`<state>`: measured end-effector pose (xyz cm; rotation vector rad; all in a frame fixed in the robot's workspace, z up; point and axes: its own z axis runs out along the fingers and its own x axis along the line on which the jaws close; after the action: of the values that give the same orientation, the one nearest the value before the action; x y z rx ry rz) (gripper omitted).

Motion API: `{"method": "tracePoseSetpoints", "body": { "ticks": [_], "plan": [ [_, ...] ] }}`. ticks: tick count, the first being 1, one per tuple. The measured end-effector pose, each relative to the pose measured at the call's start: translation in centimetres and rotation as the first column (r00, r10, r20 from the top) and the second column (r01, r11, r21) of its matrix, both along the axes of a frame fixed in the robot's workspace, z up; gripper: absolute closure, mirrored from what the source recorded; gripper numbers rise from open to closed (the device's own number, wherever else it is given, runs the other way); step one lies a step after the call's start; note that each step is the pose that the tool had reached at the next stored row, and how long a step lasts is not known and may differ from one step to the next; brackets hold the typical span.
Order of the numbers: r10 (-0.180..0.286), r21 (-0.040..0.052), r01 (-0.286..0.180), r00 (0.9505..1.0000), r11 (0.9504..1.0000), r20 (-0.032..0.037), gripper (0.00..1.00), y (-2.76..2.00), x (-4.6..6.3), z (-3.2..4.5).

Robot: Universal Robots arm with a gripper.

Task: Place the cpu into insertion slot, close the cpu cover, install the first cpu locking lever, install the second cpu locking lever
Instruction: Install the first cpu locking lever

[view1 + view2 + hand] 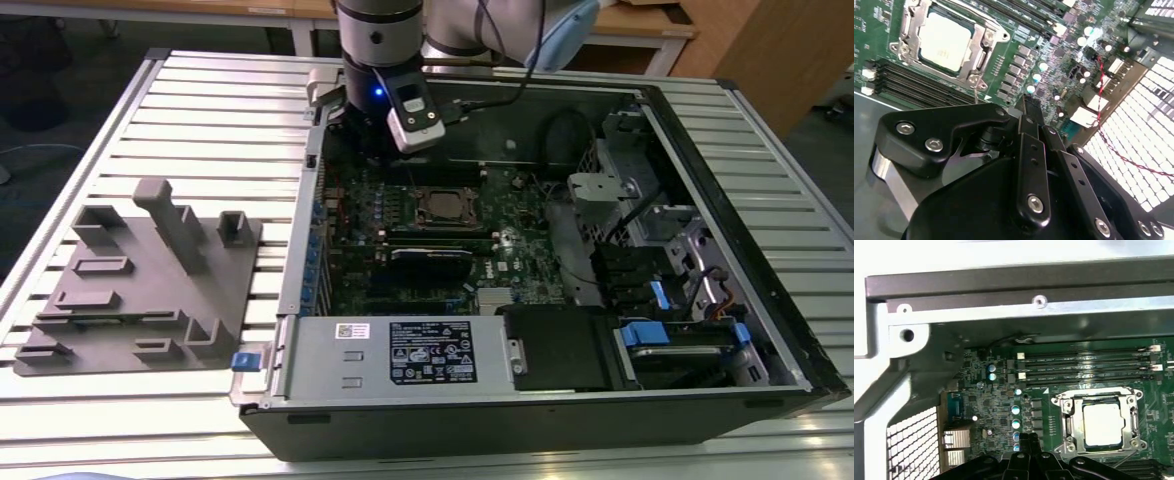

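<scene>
Cpu (1102,424) lies in insertion slot (1067,426), near but clear of gripper (1028,437).

Ribbed metal tabletop (200,110) gleaming; wooden desks (647,22) at twelve o'clock, dark floor (67,120) at ten.

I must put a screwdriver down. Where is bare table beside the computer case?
Bare slatted table lies between the grey fixture tray and the table's far edge, at the exterior view's left of the computer case. Inside it, motherboard and drive bays crowd everything.
</scene>
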<state>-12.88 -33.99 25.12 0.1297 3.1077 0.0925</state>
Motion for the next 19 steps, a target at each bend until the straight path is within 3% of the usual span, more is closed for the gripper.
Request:
{"method": "tracePoseSetpoints", "body": {
  "ticks": [3,7,13,19],
  "plan": [
    [0.0,0.004,0.0,1.0,1.0,-0.0004,0.89,0.01,-0.1,0.01],
    [0.0,0.0208,0.0,1.0,0.9998,-0.0001,0.89,0.18,0.0,0.0],
    [0.0,0.021,0.0,1.0,0.9998,-0.0002,0.89,0.66,0.0,0.01],
    [0.0,0.021,0.0,1.0,0.9998,-0.0001,0.89,1.89,0.0,0.0]
  ]
}}
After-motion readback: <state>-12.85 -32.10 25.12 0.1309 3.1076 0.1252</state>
